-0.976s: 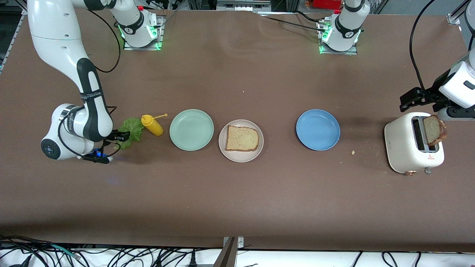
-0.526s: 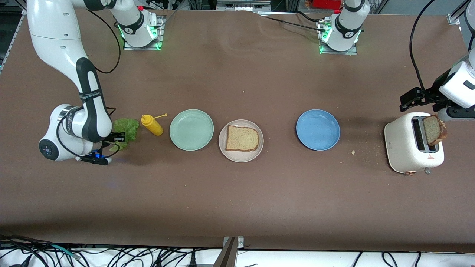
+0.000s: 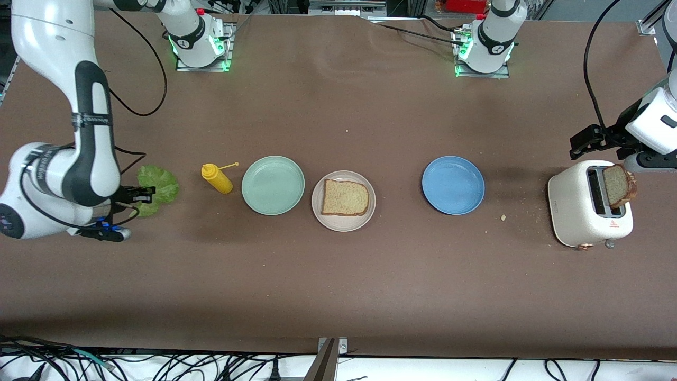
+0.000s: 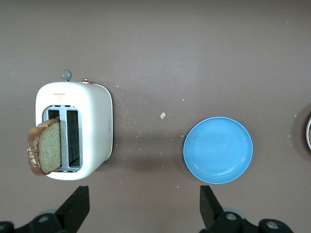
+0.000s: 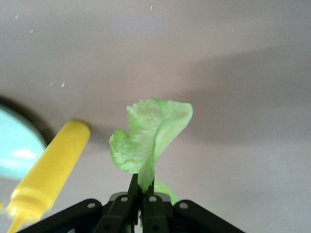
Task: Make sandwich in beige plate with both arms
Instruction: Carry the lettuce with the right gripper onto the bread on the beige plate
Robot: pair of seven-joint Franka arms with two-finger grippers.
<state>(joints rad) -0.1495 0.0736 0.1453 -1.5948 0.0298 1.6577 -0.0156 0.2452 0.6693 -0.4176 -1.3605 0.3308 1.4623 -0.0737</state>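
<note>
A tan bread slice (image 3: pixel 345 198) with brown crust lies flat on the round beige plate (image 3: pixel 368 211) at mid-table. A second slice (image 3: pixel 618 185) sticks up from the toaster. The ruffled green lettuce leaf (image 3: pixel 157 183) hangs pinched in the right gripper (image 3: pixel 144 194).

Right pincer (image 5: pixel 141 201) pinched closed; left pincer (image 4: pixel 144 206) spread wide, waiting.

I see a brown table (image 3: pixel 338 275), bright green ruffled lettuce leaf (image 5: pixel 151 141), yellow squeeze bottle (image 3: pixel 217 178), mint-green plate (image 3: pixel 273 185), speckled beige plate (image 3: pixel 343 224) under a tan, brown-crusted bread slice (image 3: pixel 345 197), blue plate (image 3: pixel 453 185), white toaster (image 3: pixel 574 211).
</note>
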